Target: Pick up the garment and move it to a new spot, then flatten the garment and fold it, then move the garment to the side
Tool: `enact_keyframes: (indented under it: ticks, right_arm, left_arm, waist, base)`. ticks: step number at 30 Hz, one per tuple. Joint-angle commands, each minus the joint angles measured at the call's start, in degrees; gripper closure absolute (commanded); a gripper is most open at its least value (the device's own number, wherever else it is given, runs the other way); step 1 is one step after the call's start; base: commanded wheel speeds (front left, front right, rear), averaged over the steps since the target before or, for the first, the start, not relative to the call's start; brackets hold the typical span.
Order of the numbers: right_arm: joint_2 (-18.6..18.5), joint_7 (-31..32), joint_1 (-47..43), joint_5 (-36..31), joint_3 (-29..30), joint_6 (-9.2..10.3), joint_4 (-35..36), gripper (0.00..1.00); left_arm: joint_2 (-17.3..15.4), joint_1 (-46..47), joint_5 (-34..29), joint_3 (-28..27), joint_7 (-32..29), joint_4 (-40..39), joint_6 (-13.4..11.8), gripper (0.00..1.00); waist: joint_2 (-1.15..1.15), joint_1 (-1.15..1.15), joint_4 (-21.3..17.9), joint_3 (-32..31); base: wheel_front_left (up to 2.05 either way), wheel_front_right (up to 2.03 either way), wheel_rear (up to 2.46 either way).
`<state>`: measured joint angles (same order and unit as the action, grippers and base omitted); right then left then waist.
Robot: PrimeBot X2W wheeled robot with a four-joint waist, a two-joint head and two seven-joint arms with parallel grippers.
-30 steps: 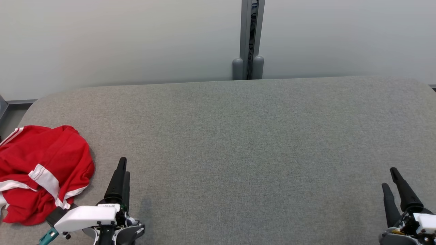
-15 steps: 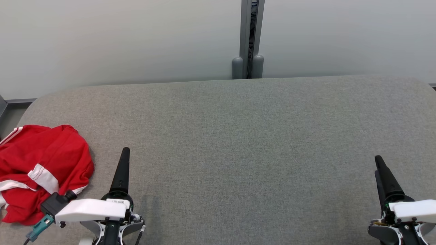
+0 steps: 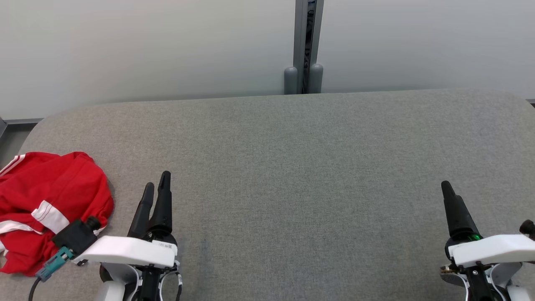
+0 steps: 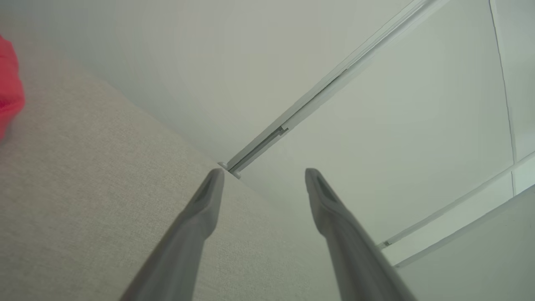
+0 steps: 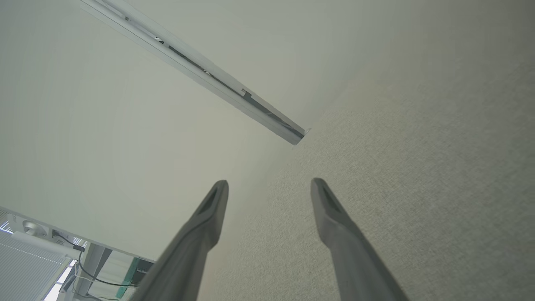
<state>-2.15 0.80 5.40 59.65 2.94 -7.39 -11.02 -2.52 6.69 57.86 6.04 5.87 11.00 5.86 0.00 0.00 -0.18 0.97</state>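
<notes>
A: Why does the garment (image 3: 50, 200) lie heaped at the surface's (image 3: 292, 167) left edge, near its front corner?
B: Probably because pickup has not begun. The left fingers (image 3: 164, 196), just beside it, and the right fingers (image 3: 455, 209), near the right edge, are spread wide and empty.
A: And the wrist views?
B: They show each gap plainly; the head view shows most of the heap.

Left gripper (image 4: 264, 173) spread wide over grey cushion (image 4: 83, 175) — red garment (image 4: 8, 88) (a sliver) at the edge.
</notes>
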Motion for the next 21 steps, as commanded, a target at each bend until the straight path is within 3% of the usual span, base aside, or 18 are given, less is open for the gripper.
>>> enact_keyframes:
  ticks: [1, 8, 21]
  right_arm:
    - [-0.73, -1.01, 1.55, -3.4, -0.71, -0.11, 1.3, 0.0]
    - [-0.89, -2.97, 2.06, -11.48, -3.59, -0.12, 3.54, 0.0]
    - [-1.27, -5.66, 2.5, -20.01, -6.79, -0.12, 3.73, 0.0]
  left_arm:
    - [-0.19, 2.13, -3.34, 0.38, 0.55, -1.43, -0.73, 0.0]
    - [-0.22, 1.82, -10.52, 1.09, 1.7, -2.98, -3.44, 0.0]
    - [-0.28, 1.05, -19.22, 1.44, 3.26, -3.94, -4.46, 0.0]
  waist:
    - [0.0, 0.0, -0.05, 0.1]
    - [0.0, 0.0, -0.29, 0.28]
    - [0.0, 0.0, -0.28, 0.14]
  base:
    - [0.0, 0.0, 0.0]
    - [0.0, 0.0, 0.0]
    - [0.0, 0.0, 0.0]
